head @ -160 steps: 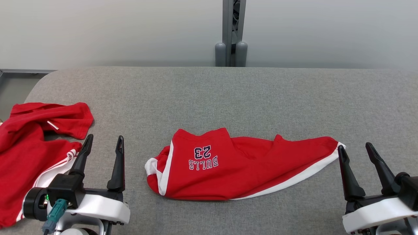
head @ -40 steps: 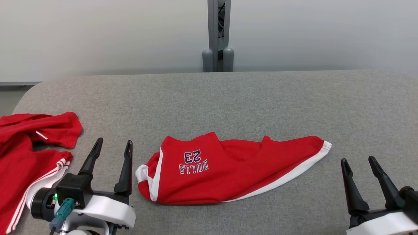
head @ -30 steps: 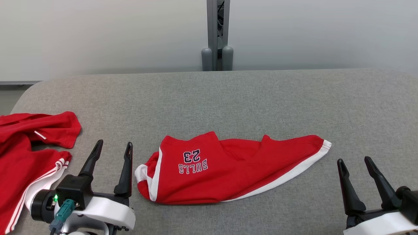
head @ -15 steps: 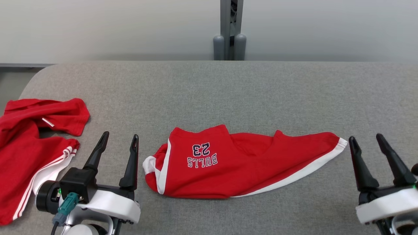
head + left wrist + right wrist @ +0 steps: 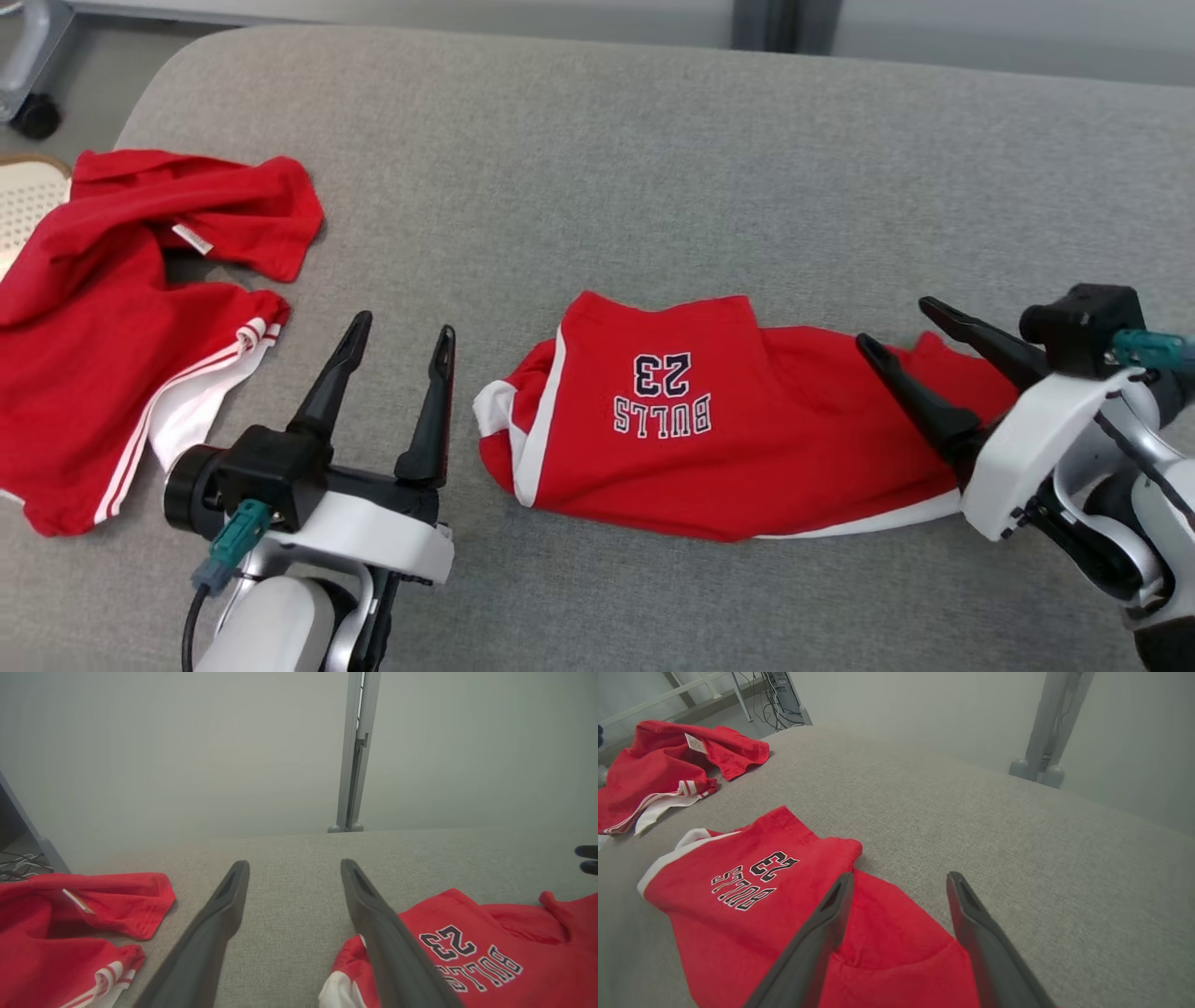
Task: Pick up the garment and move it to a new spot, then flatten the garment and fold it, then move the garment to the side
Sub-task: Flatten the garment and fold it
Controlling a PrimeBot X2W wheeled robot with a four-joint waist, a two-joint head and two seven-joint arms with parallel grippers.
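Red BULLS-23 cloth garment (image 5: 672,439) on grey fabric table (image 5: 597,168), mid-table.
I see both spread: right gripper (image 5: 892,320) over it, left gripper (image 5: 405,325) beside.

Grey fabric table (image 5: 597,140); pale wall (image 5: 187,742); grey metal post (image 5: 350,765) behind far edge.

The table (image 5: 597,168) is covered in grey woven cloth, matt and faintly rough. The red Bulls garment (image 5: 709,457) is soft, matt knit cloth with smoother white trim; whether its dark lettering is stitched or printed I cannot tell. The other red garment (image 5: 84,355) is the same matt cloth, creased, with white stripes and a small pale label (image 5: 192,239). The left pincer (image 5: 404,325) and right pincer (image 5: 893,322) have fingers (image 5: 425,429) of dark matt plastic on smooth, slightly glossy white casings (image 5: 373,551). The post (image 5: 352,765) looks like grey painted metal.
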